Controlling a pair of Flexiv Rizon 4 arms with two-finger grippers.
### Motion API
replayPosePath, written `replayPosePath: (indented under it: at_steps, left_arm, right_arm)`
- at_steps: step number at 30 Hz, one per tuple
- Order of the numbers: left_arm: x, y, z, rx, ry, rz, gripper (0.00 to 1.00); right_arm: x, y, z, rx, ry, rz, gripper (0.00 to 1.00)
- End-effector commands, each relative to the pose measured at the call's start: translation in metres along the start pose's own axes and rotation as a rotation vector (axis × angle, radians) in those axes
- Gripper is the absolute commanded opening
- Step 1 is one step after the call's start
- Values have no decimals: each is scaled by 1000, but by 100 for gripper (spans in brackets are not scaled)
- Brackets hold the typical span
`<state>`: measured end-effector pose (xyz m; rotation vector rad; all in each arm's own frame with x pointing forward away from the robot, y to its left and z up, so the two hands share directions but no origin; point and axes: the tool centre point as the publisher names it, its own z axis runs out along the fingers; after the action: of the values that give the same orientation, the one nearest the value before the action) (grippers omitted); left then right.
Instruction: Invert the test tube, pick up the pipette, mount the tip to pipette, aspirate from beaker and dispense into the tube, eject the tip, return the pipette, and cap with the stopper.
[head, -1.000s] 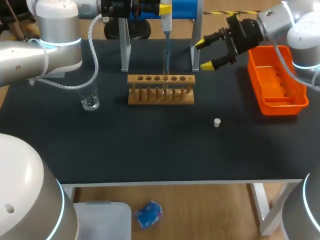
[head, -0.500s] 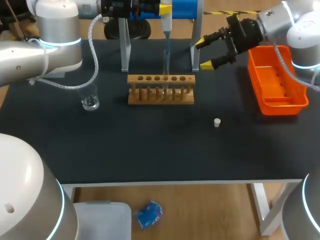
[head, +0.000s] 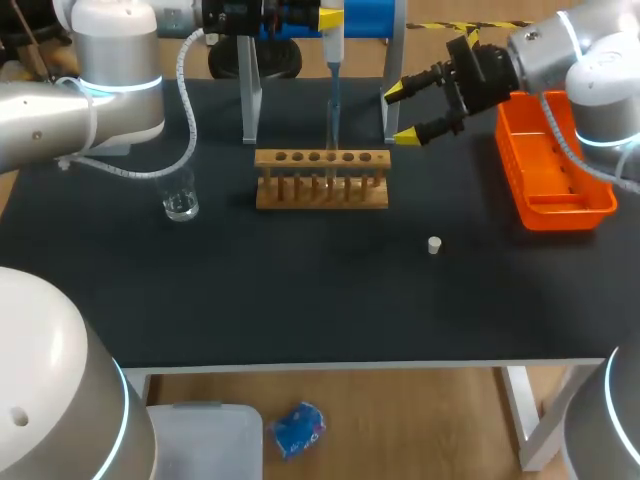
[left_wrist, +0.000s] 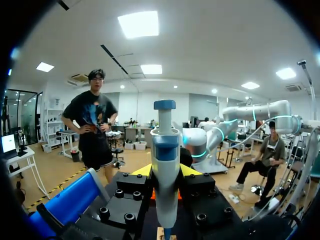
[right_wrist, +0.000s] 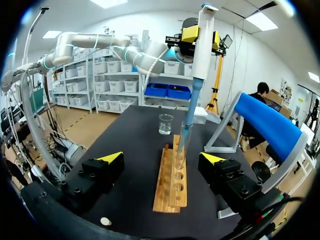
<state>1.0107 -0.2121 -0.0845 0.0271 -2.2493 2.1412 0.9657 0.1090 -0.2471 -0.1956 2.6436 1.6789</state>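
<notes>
Moved: the right claw has shifted a little toward the rack since a second ago; everything else lies as it did.
Left claw: one, pinching the pipette from two sides and holding it upright above the rack.
Right claw: one, spread wide with nothing in it, in the air just beside the rack's right end, its two yellow tips pointing toward the pipette.
Pipette: one, with a white body and a blue plunger cap; its slim lower end reaches down into the test tube.
Test tube: one, clear, upright in a hole of the rack.
Rack: one, wooden, with a single row of holes; their count is hard to tell.
Beaker: one, clear glass, on the counter left of the rack and apart from it.
Stopper: one, small and white, alone on the counter in front of the rack's right end.
Orange tray: one, at the counter's right edge.
Stand: one, with a blue top bar, behind the rack.
</notes>
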Motion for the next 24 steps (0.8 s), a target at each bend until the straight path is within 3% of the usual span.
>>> replayPosePath:
  at_steps: [1, 24]
  left_arm:
    - [0, -1, 0, -3, 1, -1, 0]
    - [7, -11, -2, -16, -4, 48, 0]
  right_arm:
    - [0, 0, 0, 0, -1, -1, 100]
    - [0, 0, 0, 0, -1, -1, 100]
